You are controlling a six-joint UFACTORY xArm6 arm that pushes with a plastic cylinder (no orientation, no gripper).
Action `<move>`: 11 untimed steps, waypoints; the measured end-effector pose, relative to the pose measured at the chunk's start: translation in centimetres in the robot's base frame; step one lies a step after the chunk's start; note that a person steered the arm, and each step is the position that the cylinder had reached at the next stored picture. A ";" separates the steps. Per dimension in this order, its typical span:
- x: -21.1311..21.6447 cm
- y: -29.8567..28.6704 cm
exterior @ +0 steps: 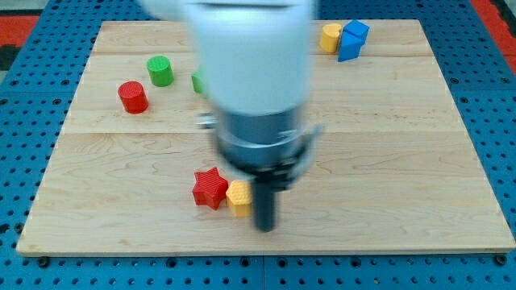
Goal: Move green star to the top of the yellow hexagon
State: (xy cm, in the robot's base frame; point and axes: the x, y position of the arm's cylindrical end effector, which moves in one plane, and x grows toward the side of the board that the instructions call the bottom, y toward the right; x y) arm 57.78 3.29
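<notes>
Moving my tip (264,227), no hand and nothing held, just right of yellow block (239,198) by red star (210,188) on desk (403,161), seemingly between pushes, with green star (198,81) half-hidden well above.

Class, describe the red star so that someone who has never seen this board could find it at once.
Start at the wooden board and go to its bottom edge, left of centre. There the red star touches a small yellow block beside my tip. Unlike the red cylinder further up, it is pointed.
</notes>
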 end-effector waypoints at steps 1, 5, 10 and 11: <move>-4.1 0.4; -25.8 -4.5; -14.1 -6.7; -11.3 -6.3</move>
